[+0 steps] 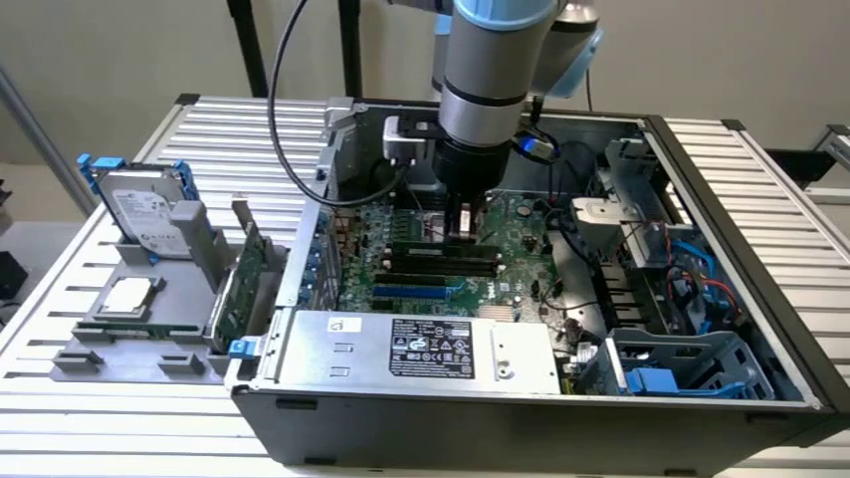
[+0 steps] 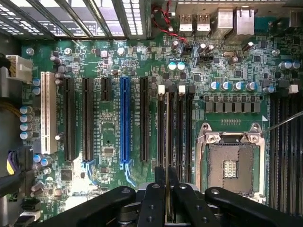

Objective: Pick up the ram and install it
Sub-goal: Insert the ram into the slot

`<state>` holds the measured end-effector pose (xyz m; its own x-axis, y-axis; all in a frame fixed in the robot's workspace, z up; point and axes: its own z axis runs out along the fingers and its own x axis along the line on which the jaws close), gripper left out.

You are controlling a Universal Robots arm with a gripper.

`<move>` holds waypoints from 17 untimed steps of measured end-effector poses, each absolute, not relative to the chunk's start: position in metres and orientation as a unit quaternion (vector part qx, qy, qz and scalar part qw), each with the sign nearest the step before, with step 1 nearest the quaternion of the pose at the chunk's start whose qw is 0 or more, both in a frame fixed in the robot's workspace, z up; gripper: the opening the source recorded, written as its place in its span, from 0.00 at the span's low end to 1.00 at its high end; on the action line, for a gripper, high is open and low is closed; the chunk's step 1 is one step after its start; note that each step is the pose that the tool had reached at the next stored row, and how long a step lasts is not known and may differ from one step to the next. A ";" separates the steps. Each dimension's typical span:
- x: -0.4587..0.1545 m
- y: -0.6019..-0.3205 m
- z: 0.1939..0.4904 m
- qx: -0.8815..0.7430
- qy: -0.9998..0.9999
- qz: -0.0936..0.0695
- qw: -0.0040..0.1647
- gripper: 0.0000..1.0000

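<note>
An open computer case [image 1: 531, 428] lies on its side on a slatted metal surface [image 1: 743, 169], with a grey robot arm [image 1: 492, 60] reaching straight down into it. A silver power supply [image 1: 425, 349] with a black label fills the case's near edge. Behind it lies the green motherboard [image 1: 525, 234]. On the exterior view's left, outside the case, a grey tray [image 1: 133, 349] holds a hard drive [image 1: 139, 214] and a large green expansion card [image 1: 239, 284] standing on edge. In the wrist view, an open processor socket [image 2: 232, 165] sits just beside a group of long black memory slots [image 2: 187, 132]. The black end effector [image 2: 166, 198] hangs low over these slots, its fingers drawn close together and clamped on the ram [image 2: 166, 137]. The ram appears edge-on as a thin line running along one slot; whether it is seated cannot be told
</note>
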<state>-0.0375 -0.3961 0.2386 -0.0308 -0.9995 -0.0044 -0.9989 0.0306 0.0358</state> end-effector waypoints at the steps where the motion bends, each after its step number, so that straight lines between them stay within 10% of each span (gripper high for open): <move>1: -0.038 -0.396 0.237 0.696 -0.718 -0.014 0.010 0.00; 17: -0.038 -0.396 0.232 0.696 -0.718 -0.010 0.012 0.00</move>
